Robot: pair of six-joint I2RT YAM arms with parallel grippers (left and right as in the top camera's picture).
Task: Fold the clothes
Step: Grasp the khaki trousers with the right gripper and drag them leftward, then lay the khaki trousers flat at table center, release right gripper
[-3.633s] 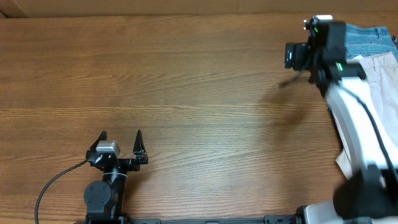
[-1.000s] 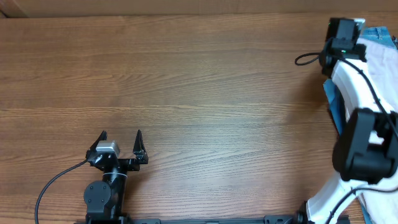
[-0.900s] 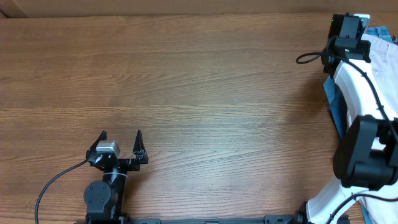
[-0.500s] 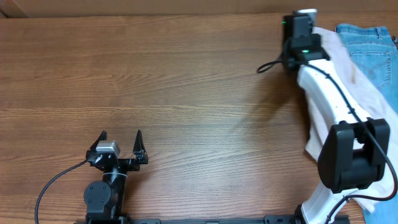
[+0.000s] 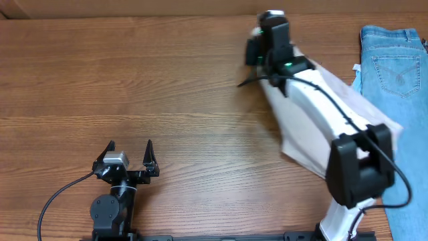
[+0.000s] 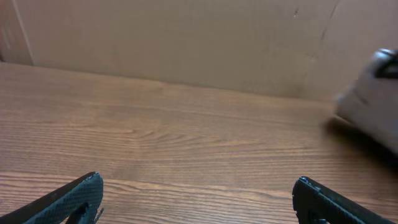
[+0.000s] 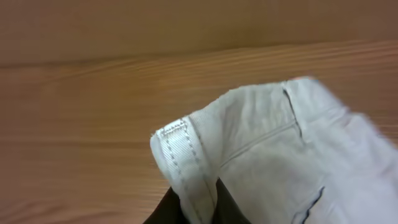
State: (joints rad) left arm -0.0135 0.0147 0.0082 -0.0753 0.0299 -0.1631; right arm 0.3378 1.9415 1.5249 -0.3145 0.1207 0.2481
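In the right claw (image 7: 194, 203), khaki trousers (image 7: 280, 146), pinched at waistband

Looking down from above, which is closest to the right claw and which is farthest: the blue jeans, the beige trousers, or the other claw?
1. The khaki trousers: pinched in the right gripper itself, trailing toward the lower right.
2. The blue jeans: lying flat at the table's right edge.
3. The left gripper: open, far across at the lower left.
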